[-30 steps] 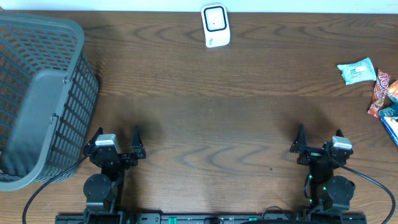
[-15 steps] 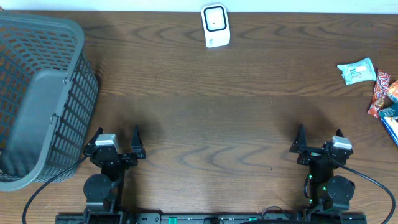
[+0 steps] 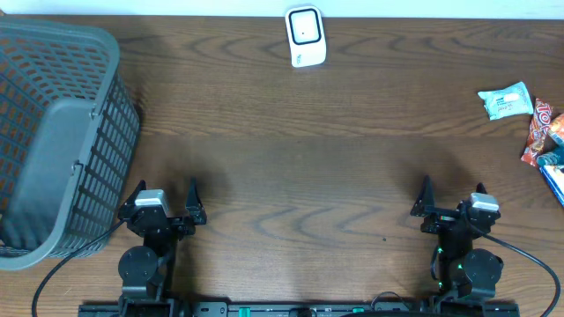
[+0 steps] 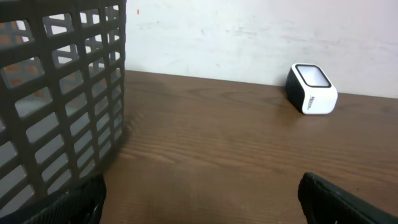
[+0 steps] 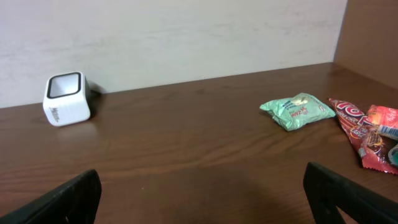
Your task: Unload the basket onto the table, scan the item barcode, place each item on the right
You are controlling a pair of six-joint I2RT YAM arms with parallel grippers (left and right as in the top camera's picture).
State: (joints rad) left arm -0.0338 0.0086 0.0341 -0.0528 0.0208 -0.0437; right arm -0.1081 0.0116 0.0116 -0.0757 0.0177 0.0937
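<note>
1. A dark grey lattice basket (image 4: 62, 93) fills the left side, standing on the brown wooden table (image 4: 217, 143).
2. A white scanner (image 4: 312, 89) with a black-framed window on top sits at the far right, close to the pale wall (image 4: 249, 31).
3. The left gripper (image 4: 199, 202) shows only its two dark fingers, one in each bottom corner, spread wide with bare tabletop between them.

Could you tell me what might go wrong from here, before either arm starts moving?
1. The red packet lies bunched with other items at the right edge of the table; the open right gripper could grab two or push one off.
2. No barcode shows on the green packet, so it may face away from the scanner.
</note>
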